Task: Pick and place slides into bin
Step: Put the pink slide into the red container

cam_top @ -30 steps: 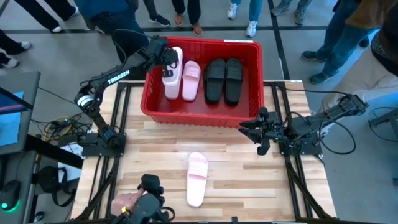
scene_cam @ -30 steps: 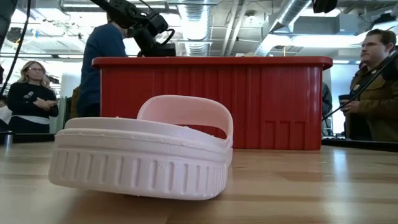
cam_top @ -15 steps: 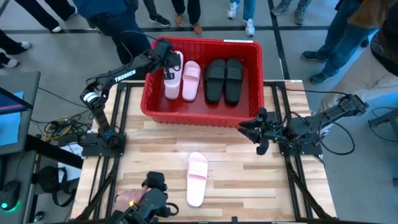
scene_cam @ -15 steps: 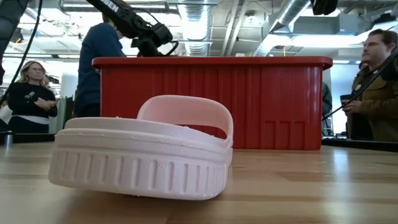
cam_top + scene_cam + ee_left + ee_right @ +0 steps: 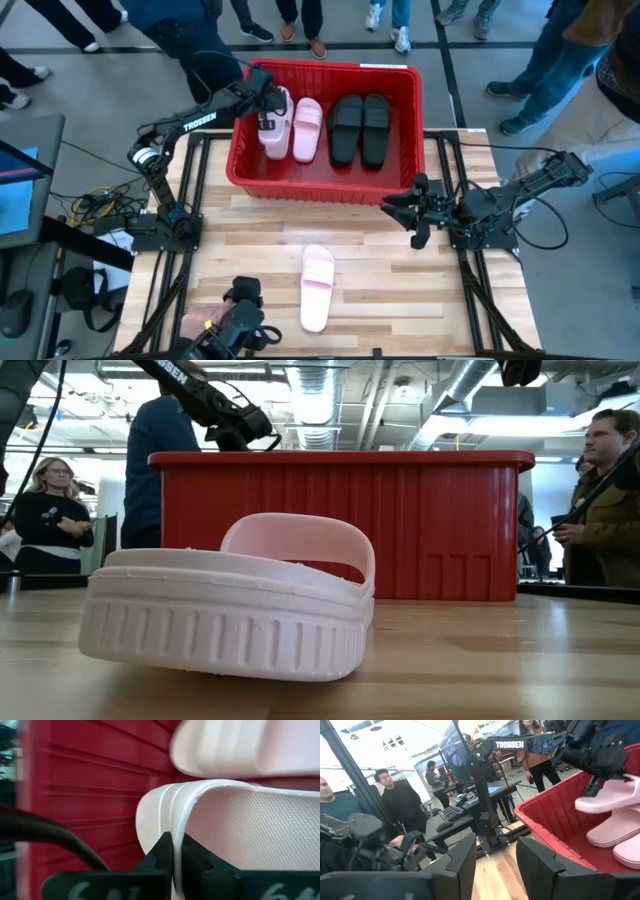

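Observation:
The red bin (image 5: 322, 188) stands at the table's far side. Two black slides (image 5: 361, 129) and a pale pink slide (image 5: 307, 130) lie on its floor; the right wrist view shows two pink slides (image 5: 616, 828) lying there. My left gripper (image 5: 263, 104) reaches into the bin's left part, shut on another pale pink slide (image 5: 273, 124) held above the floor. One more pale pink slide (image 5: 316, 287) rests sole-down on the table near the front edge, large in the low view (image 5: 230, 600). My right gripper (image 5: 414, 211) hovers open by the bin's near right corner. My left gripper pinches a thin ridged edge of the slide, apparently its strap (image 5: 176, 822), between its two fingers (image 5: 161, 851). The fingers slant down from the table's left side. The slide (image 5: 614, 794) hangs about level, clear of the pink slides below it.
People stand around the table's far and right sides. A person's hand (image 5: 203, 324) with a dark hand-held device (image 5: 243, 318) is at the near left corner. Bare wooden table (image 5: 400, 290) lies on both sides of the lone pink slide.
My left gripper has gone down into the bin's left part, turning a little, with the pink slide still in its hold. The slide now hangs lower, over the pink slide on the bin's floor. The right arm has kept still.

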Controlling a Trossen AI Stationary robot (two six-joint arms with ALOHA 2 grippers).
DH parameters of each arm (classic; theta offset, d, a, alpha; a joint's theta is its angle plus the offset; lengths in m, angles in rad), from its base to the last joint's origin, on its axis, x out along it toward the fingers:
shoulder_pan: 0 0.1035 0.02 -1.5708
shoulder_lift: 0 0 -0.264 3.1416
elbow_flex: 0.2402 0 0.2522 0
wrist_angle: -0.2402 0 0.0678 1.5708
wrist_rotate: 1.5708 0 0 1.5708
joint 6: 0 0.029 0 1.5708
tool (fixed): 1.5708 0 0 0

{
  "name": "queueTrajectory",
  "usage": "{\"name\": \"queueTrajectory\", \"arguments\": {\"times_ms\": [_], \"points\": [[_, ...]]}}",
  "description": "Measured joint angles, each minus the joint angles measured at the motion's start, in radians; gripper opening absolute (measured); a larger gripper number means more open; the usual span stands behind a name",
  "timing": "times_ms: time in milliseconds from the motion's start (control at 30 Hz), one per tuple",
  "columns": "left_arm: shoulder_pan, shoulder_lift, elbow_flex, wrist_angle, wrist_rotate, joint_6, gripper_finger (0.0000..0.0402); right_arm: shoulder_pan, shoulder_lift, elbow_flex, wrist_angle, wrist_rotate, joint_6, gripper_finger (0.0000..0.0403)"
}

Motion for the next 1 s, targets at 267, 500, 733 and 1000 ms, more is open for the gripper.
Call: {"name": "queueTrajectory", "arguments": {"times_ms": [267, 500, 733, 1000], "points": [[-0.002, 0.0, -0.084, 0.057, 0.022, -0.037, 0.0, 0.0, 0.0, 0.0, 0.0, 0.0, 0.001, 0.0127], [-0.001, 0.0, -0.085, 0.121, 0.013, -0.028, 0.0, 0.0, 0.0, 0.0, 0.0, 0.0, 0.01, 0.0127], [0.002, 0.0, -0.085, 0.12, 0.04, -0.023, 0.0, 0.0, 0.0, 0.0, 0.0, 0.0, 0.01, 0.0127], [0.003, 0.0, -0.085, 0.086, 0.052, -0.023, 0.0003, 0.0, 0.0, 0.0, 0.0, -0.001, 0.01, 0.0127]]}}
